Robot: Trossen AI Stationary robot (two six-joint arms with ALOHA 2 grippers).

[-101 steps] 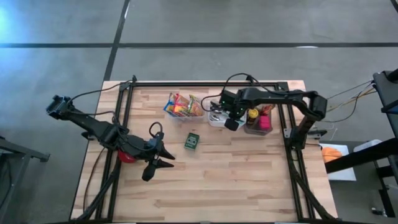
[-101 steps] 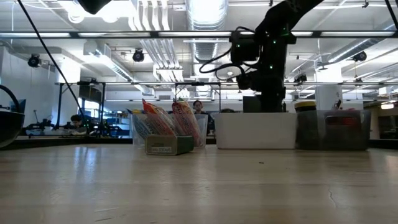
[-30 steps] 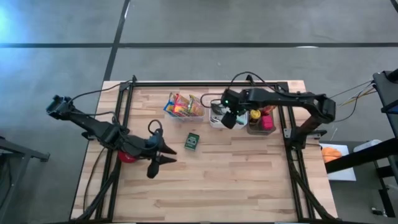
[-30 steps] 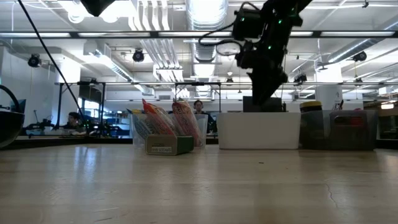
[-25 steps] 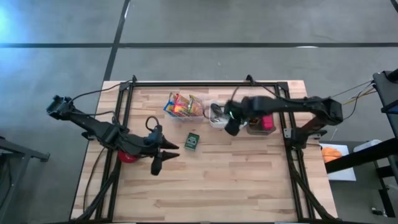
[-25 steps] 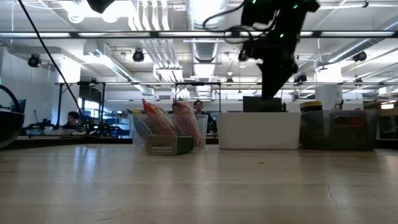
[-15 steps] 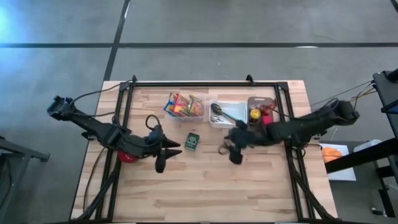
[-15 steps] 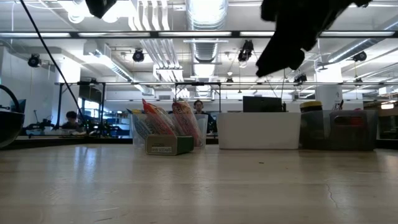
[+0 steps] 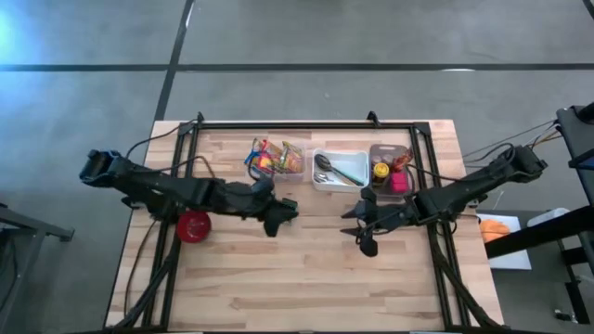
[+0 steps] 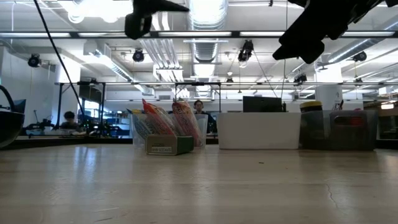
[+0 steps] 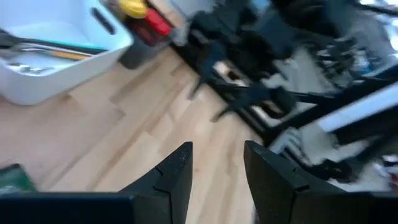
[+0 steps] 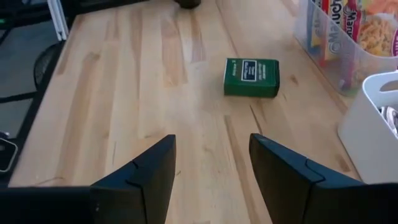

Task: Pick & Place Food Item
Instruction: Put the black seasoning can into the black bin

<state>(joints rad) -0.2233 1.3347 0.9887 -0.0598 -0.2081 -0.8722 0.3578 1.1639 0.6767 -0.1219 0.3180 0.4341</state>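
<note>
A pale wooden table [image 9: 306, 278] stands on a grey floor, with an open workshop of ceiling lights and desks behind it. Along its far edge sit three containers in a row: a clear bin [image 9: 276, 160] stuffed with colourful snack packets, a white tub [image 9: 340, 171] holding metal utensils (one with a teal handle), and a dark bin [image 9: 391, 173] with a yellow-capped and a red-capped bottle. The green box [image 12: 251, 77] lies flat on the bare wood just in front of the clear bin, touched by nothing. A red disc [image 9: 194, 225] lies near the table's left edge. The left gripper [image 9: 284, 211] hovers over the box area, fingers parted and empty; the right gripper [image 9: 357, 225] hangs over mid-table, front of the tub, also parted and empty.
</note>
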